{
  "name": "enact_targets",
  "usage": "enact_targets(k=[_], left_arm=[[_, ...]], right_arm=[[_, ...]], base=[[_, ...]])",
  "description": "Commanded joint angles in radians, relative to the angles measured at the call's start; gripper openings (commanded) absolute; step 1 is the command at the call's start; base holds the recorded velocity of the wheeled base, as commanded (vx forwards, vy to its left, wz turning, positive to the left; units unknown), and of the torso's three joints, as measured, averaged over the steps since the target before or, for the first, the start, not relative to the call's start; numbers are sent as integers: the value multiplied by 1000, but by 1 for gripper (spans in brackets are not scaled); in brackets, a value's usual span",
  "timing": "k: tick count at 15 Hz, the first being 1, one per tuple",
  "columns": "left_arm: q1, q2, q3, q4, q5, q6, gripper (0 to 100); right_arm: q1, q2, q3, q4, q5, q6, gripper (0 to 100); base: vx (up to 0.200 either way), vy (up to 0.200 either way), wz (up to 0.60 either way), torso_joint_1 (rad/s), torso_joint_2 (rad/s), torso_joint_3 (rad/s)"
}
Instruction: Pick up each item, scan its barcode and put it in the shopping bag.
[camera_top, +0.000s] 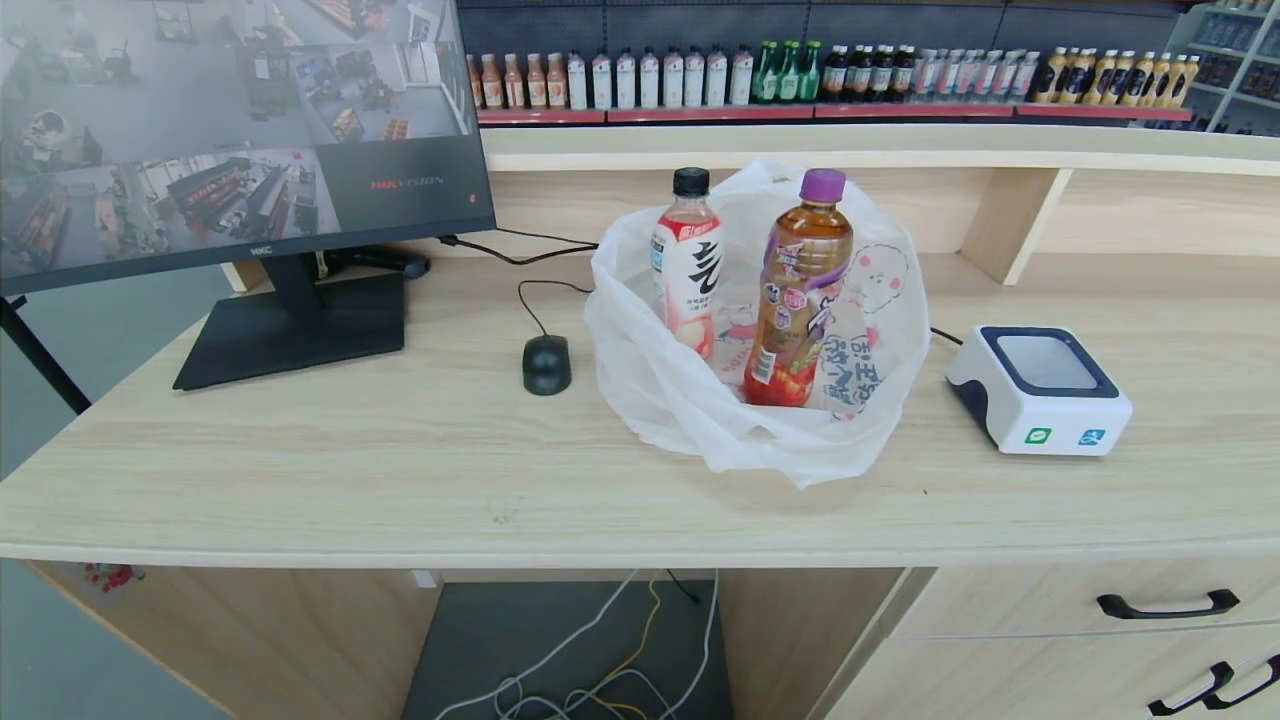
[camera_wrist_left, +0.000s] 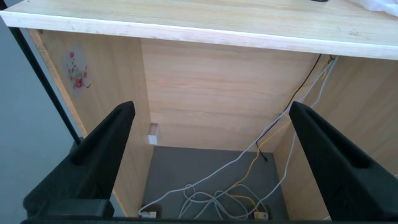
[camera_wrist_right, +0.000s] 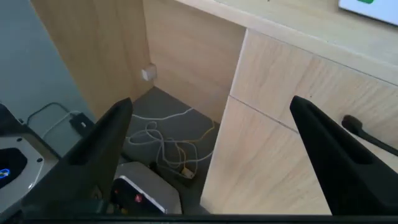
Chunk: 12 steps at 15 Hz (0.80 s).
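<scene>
Shopping bag (camera_top: 655, 395) of thin white plastic at middle of tabletop (camera_top: 350, 470), mouth open upward, sides slumped outward. Upright inside, side by side: black-capped bottle (camera_top: 688, 265) with pink-and-white label toward 10 o'clock within the bag, purple-capped bottle (camera_top: 800, 290) of amber drink toward 2 o'clock within it; close together, contact between the two impossible to tell. Barcode scanner (camera_top: 1038, 388), white with dark window facing up, at 3 o'clock from the bag, just beside it and apart from the plastic. Computer mouse (camera_top: 546, 364), black, at 9 o'clock from the bag, near its edge, cord leading off toward 12 o'clock. Monitor (camera_top: 230, 130) on black stand at 10 o'clock, well apart from the bag, screen lit with several camera feeds. Shelf (camera_top: 800, 112) with a long row of bottles at 12 o'clock, far behind the tabletop.

Left hand (camera_wrist_left: 211, 107) low, below the front edge of the tabletop, fingers spread wide, nothing between them, facing the open space underneath. White and yellow cables (camera_wrist_left: 211, 199) on the floor there; flower sticker (camera_wrist_left: 76, 68) on the wooden side panel.

Right hand (camera_wrist_right: 212, 101) low as well, fingers spread wide and empty, facing a wooden drawer front with black drawer handle (camera_wrist_right: 367, 130), more loose cable on the floor beside it.
</scene>
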Motion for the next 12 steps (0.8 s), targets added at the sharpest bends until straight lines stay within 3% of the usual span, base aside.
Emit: enact_targets(k=[1, 3, 5, 6, 7, 8, 10, 12], left_arm=[[0, 0, 0, 0, 0, 0, 100], [0, 0, 0, 0, 0, 0, 100], [0, 0, 0, 0, 0, 0, 100], [-2, 0, 0, 0, 0, 0, 100], [0, 0, 0, 0, 0, 0, 100], [0, 0, 0, 0, 0, -2, 100], [0, 0, 0, 0, 0, 0, 100], [0, 0, 0, 0, 0, 0, 100]], right_arm=[[-61, -47, -5, 8, -38, -6, 100], [-208, 11, -5, 10, -92, 0, 100], [-501, 39, -7, 10, -96, -46, 100], [-610, 54, -7, 7, -92, -67, 100], [-664, 51, -8, 5, -89, -75, 100], [-685, 22, -7, 5, -70, -79, 100], [-645, -61, -5, 5, 16, -49, 100], [-644, -135, -3, 4, 26, -38, 100]], base=[[0, 0, 0, 0, 0, 0], [0, 0, 0, 0, 0, 0], [0, 0, 0, 0, 0, 0], [0, 0, 0, 0, 0, 0], [0, 0, 0, 0, 0, 0], [0, 0, 0, 0, 0, 0], [0, 0, 0, 0, 0, 0], [0, 0, 0, 0, 0, 0]])
